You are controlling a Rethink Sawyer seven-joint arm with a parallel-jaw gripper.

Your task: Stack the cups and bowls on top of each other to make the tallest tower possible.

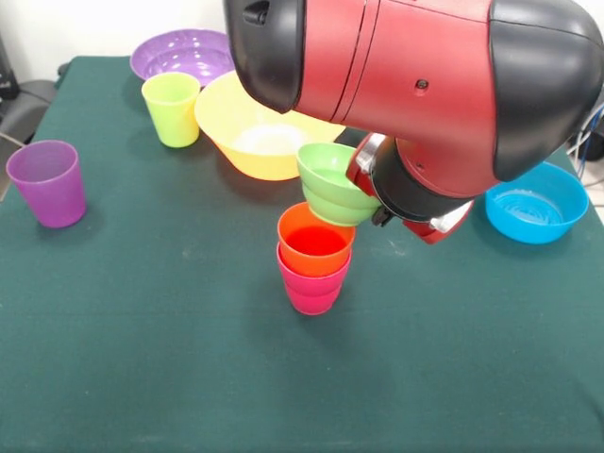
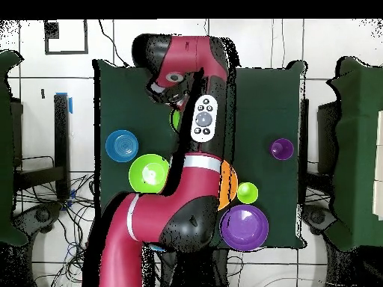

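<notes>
Tower (image 1: 314,260) of 2 cups, orange nested in red-pink, mid-table; small lime green bowl (image 1: 332,182) tilted just above its rim at the arm's (image 1: 415,75) end; pincer hidden, state untellable; advisable: level bowl, centre over orange cup (image 1: 315,242), lower gently.

Green tabletop (image 1: 142,359) w/ purple cup (image 1: 47,182), lime cup (image 1: 172,109), purple bowl (image 1: 181,54), yellow bowl (image 1: 255,127), blue bowl (image 1: 536,202); pink cup (image 1: 312,283) at centre, orange cup (image 1: 315,241) nested in it.
</notes>
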